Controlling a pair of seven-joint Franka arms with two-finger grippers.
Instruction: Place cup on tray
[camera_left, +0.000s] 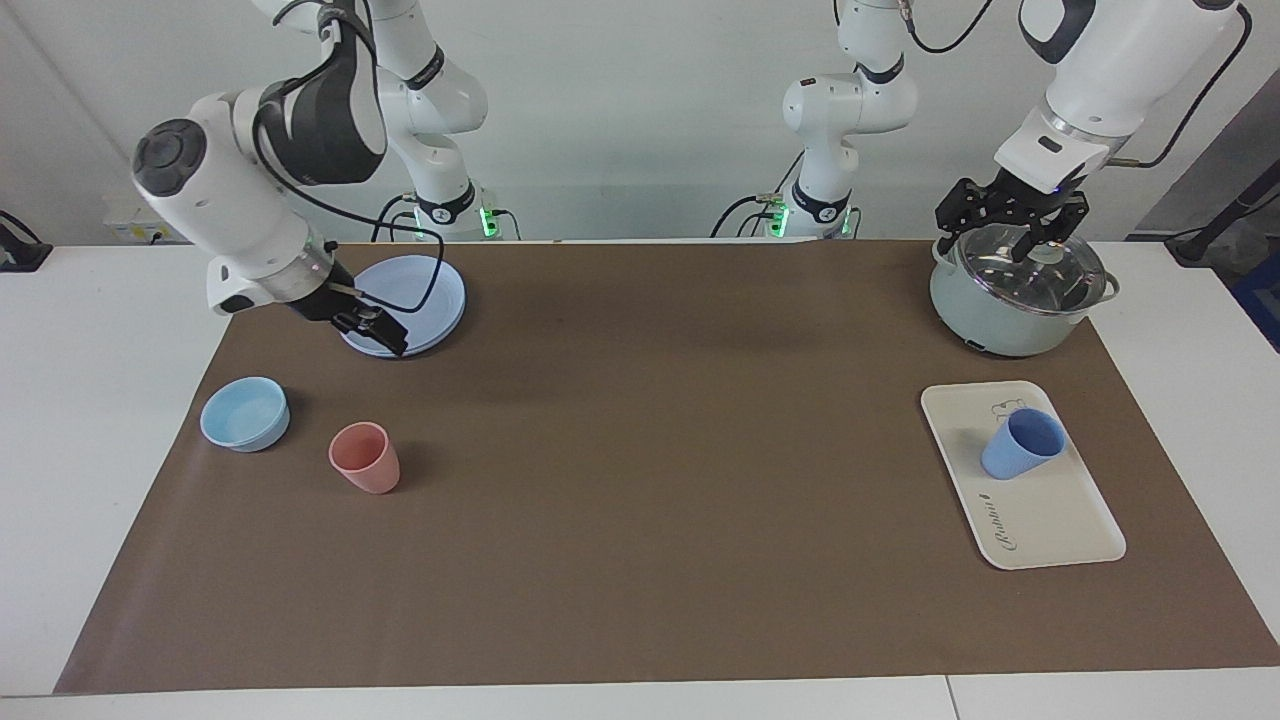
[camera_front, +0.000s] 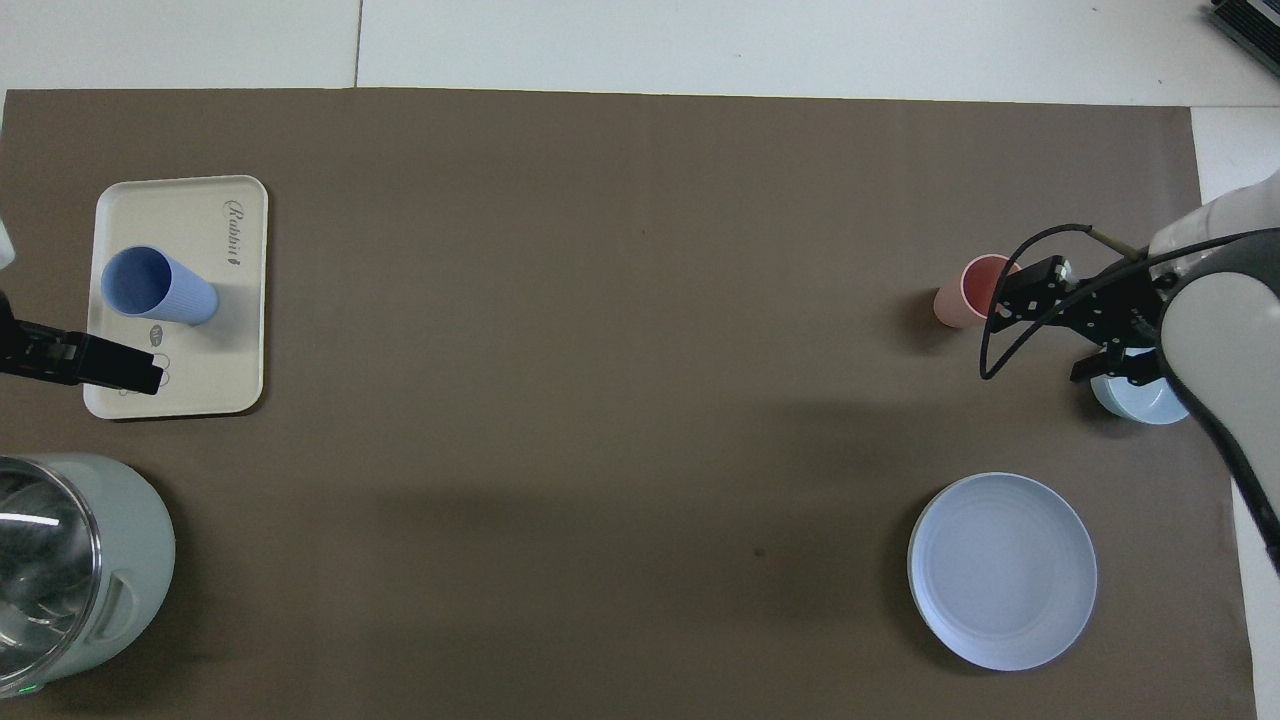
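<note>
The periwinkle-blue cup (camera_left: 1018, 445) stands upright on the cream-white tray (camera_left: 1060, 505), at the tray's end nearer to the robots. It also shows in the overhead view (camera_front: 160, 285) on the tray (camera_front: 150, 210). My left gripper (camera_left: 1012, 218) is open and empty, up in the air over the pot's glass lid, apart from the cup; in the overhead view (camera_front: 130, 372) its tip overlaps the tray's edge. My right gripper (camera_left: 385, 338) hangs raised over the mat among the plate, the bowl and the pink cup, and it also shows in the overhead view (camera_front: 1035, 290).
A grey-green pot (camera_left: 1015, 295) with a glass lid stands near the left arm's base. At the right arm's end are a round blue plate (camera_left: 415, 290), a light-blue low bowl (camera_left: 245, 413) and a salmon-pink cup (camera_left: 365, 458). A brown mat (camera_left: 650, 450) covers the table.
</note>
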